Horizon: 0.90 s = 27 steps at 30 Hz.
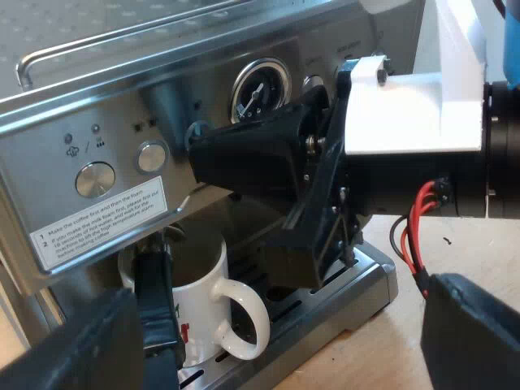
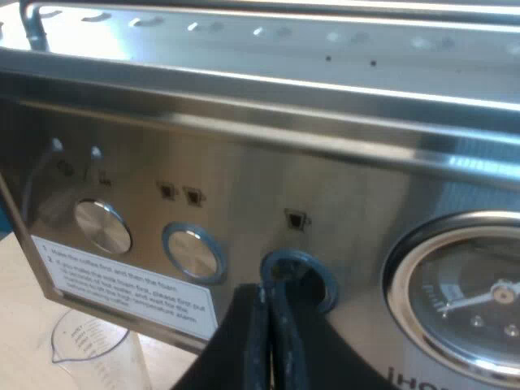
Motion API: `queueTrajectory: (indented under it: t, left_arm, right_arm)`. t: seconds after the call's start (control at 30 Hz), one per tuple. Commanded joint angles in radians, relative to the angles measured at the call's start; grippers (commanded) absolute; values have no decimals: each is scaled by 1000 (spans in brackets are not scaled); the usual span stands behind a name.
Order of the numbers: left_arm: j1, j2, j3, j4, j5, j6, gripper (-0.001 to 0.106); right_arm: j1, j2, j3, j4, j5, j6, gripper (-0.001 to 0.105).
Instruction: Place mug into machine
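We count one machine [image 1: 97, 122], one mug [image 1: 203, 305], one glass [image 2: 91, 345], one gauge [image 2: 467, 301], one label [image 2: 122, 284], and at least three round buttons [image 2: 191, 252].

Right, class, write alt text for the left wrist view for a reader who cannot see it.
A white mug sits on the drip tray of the espresso machine. The right gripper is at its front panel, beside the pressure gauge.

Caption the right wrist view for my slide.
Right gripper, fingers shut, at a blue-ringed button on the front of the espresso machine.
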Motion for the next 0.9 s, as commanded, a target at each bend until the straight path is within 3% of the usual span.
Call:
queueTrajectory:
  t: [0.03,0.3,0.5,0.53,0.57,0.73,0.9]
  left_arm:
    - [-1,-1,-10,-11,7,9,71]
    - [-1,-1,-10,-11,7,9,71]
    - [-1,-1,-19,0,7,9,71]
    - [-1,-1,-29,13,7,9,71]
    - [-1,-1,-54,17,7,9,71]
    - [5,17,-131,19,-88,9,71]
    - [79,69,-222,19,-75,9,71]
  right_arm:
    - [1,-45,-12,62,18,-15,0]
    - [2,-185,-12,255,8,14,2]
    - [2,-261,-12,327,-46,16,34]
    - [2,-293,-12,357,-45,16,56]
    - [0,-322,-12,388,-45,16,71]
    - [-44,-365,-12,417,-41,11,71]
    - [-152,-403,-12,420,-51,11,71]
